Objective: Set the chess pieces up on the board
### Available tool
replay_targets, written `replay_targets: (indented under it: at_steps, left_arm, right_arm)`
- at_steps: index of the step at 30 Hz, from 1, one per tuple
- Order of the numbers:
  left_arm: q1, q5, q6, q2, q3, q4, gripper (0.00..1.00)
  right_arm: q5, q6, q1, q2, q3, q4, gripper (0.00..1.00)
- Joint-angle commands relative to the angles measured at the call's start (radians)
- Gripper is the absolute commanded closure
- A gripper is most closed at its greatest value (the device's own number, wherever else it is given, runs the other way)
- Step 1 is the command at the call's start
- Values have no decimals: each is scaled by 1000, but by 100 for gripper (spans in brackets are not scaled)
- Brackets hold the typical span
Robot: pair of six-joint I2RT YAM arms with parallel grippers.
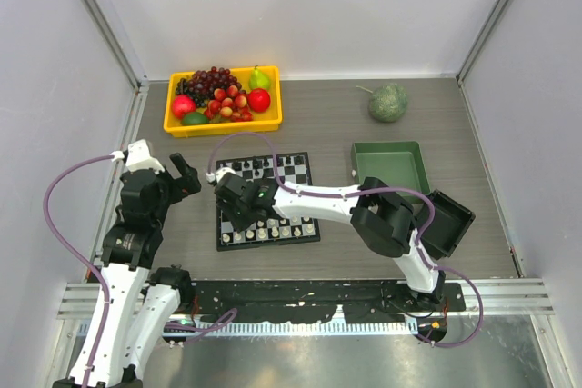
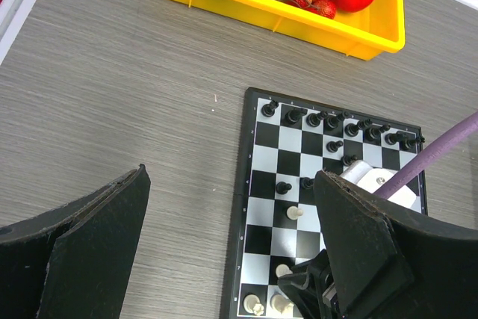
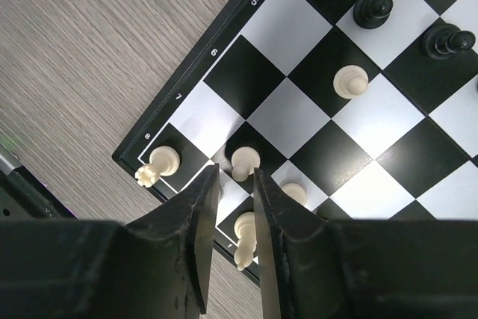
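The board (image 1: 300, 181) lies mid-table. Black chess pieces (image 2: 332, 119) line its far edge, and white ones (image 1: 268, 233) stand along its near edge. My right gripper (image 1: 238, 215) hangs low over the board's near left corner. In the right wrist view its jaws (image 3: 235, 172) stand a narrow gap apart. A white pawn (image 3: 244, 160) stands on a black square just off the tips, free on its left side. A white rook (image 3: 160, 160) fills the corner square and a bishop (image 3: 244, 233) shows under the gap. My left gripper (image 2: 231, 175) is wide open and empty, above the table at the board's left edge.
A yellow tray (image 1: 223, 123) of fruit sits at the back left. A green tray (image 1: 391, 170) and a black box (image 1: 446, 223) lie right of the board. A green round fruit (image 1: 387, 102) rests at the back right. One white pawn (image 3: 349, 81) and two black pawns (image 3: 372, 9) stand mid-board.
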State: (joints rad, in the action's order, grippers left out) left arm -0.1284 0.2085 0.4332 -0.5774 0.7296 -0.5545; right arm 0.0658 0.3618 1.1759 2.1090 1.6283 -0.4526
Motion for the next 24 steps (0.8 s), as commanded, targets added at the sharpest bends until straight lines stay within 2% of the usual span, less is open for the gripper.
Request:
replay_targets:
  at_steps: [1,10,24]
  left_arm:
    - [7,9,-13,14,7,19,1]
    - [9,17,-13,22,4,14,1]
    - [10,29,-17,27,2,10,1]
  right_arm:
    - [17,0,2,-70,39,-5,67]
    - [61,-3,-33,-84,70,-5,64]
    - [107,-18,-73,-11,145,-9,60]
